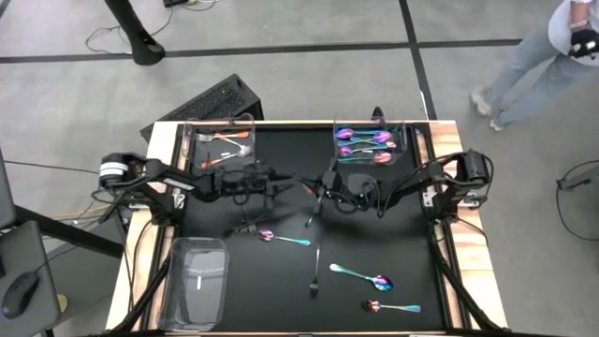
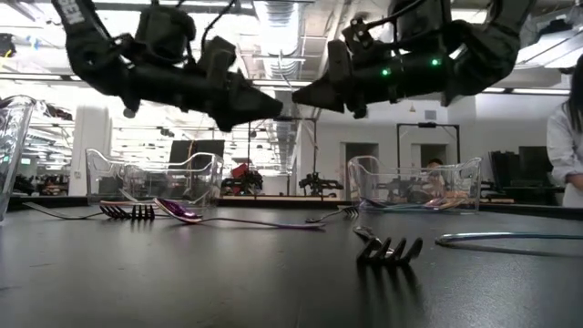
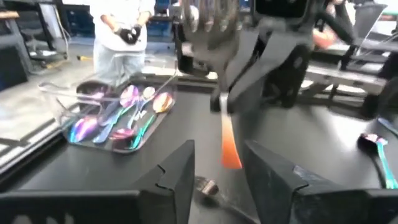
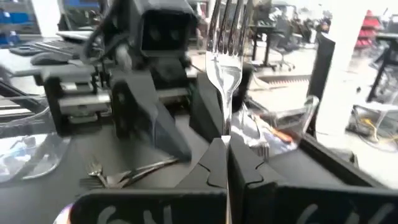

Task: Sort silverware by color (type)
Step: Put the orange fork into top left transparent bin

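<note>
Above the black table's (image 1: 281,281) centre, the right gripper (image 4: 225,149) clamps a slim fork with a silvery head and an orange handle, tines up, long axis upright. The left gripper (image 3: 217,165), parted and empty, faces it closely.

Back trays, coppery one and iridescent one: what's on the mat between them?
Nothing. In the high view the black mat between the coppery-silverware tray and the iridescent-spoon tray is bare.

Black table (image 1: 281,281) with three clear trays (image 1: 197,281) and scattered forks and spoons (image 1: 360,276).
</note>
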